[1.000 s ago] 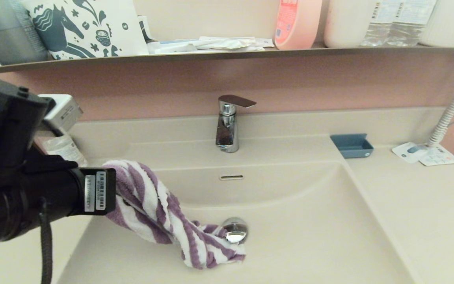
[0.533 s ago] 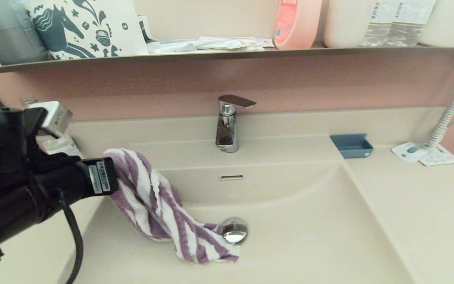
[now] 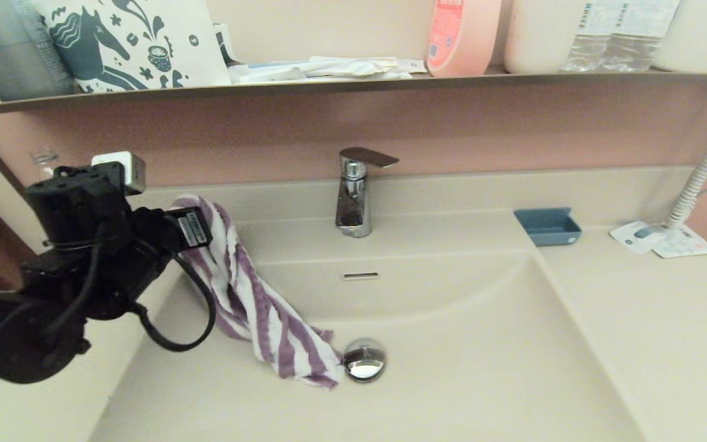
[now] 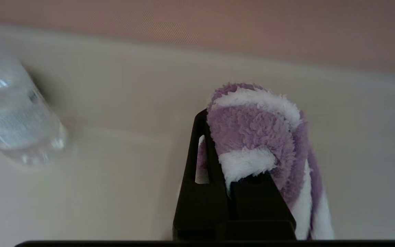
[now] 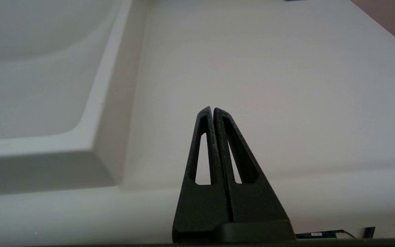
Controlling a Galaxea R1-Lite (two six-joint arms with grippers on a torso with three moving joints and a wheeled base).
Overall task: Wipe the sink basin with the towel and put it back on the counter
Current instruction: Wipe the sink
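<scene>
Left tool (image 3: 197,228) clamps the towel (image 3: 255,301), which hangs diagonally toward the drain plug (image 3: 364,360).

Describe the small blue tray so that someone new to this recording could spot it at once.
Start at the chrome tap behind the sink basin and look toward the robot's right along the counter. The blue tray sits at the basin's back right corner, just before a paper card. It is the only blue thing on the cream surface.
</scene>
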